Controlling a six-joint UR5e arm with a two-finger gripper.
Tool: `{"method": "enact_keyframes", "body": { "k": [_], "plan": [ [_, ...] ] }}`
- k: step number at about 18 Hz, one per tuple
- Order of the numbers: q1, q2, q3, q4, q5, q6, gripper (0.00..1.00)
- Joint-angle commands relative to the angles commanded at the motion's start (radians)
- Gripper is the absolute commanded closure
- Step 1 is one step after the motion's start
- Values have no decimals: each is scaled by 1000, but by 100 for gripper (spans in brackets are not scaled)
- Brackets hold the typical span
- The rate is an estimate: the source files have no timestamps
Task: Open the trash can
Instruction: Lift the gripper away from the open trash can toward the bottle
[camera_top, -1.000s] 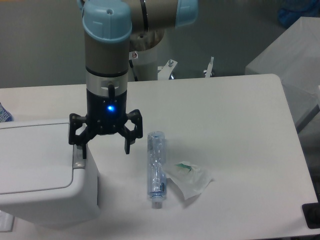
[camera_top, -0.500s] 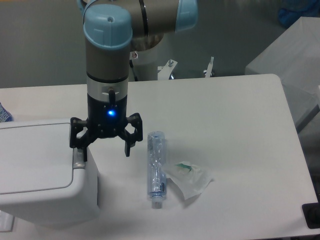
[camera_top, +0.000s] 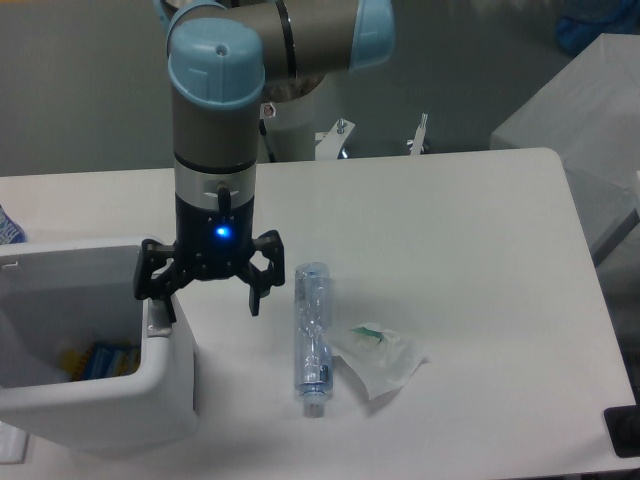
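Lid's popped since a second ago: the trash can (camera_top: 95, 400) at the table's (camera_top: 450, 250) left edge gapes open. My gripper (camera_top: 208, 297) hangs wide, holding nothing, left finger over the button strip (camera_top: 155, 325) because that's the release.

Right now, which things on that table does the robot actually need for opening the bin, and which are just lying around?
Part of the job:
- bin, lid up, inside showing
- push-button strip on its rim
- gripper, open, one finger at the strip

Just lying about:
- plastic bottle on its side
- clear wrapper beside it
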Motion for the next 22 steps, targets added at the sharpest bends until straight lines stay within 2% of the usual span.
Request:
{"method": "enact_keyframes", "body": {
  "k": [5, 10, 14, 19, 22],
  "plan": [
    [3, -3, 37, 0, 5, 8, 0],
    [47, -31, 97, 0, 21, 29, 0],
    [86, -31, 92, 2, 34, 173, 0],
    [167, -25, 80, -20, 110, 375, 0],
    [205, -21, 66, -43, 169, 541, 0]
  ]
}}
